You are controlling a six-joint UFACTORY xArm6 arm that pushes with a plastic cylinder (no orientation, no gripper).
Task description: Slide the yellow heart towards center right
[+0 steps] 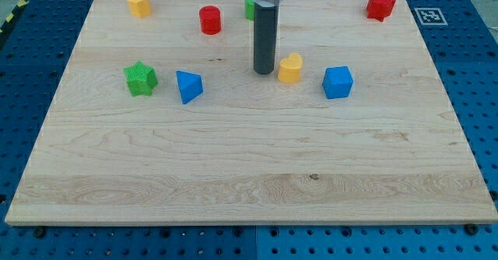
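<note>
The yellow heart (290,68) lies on the wooden board a little above and right of the board's middle. My tip (264,72) stands just left of the heart, close to it with a small gap showing. A blue cube (338,82) sits just right of the heart, a short gap away.
A blue triangular block (188,86) and a green star (140,79) lie at the left. A red cylinder (210,19), a yellow block (139,3) and a red star (380,5) lie along the top. A green block (250,9) is partly hidden behind the rod.
</note>
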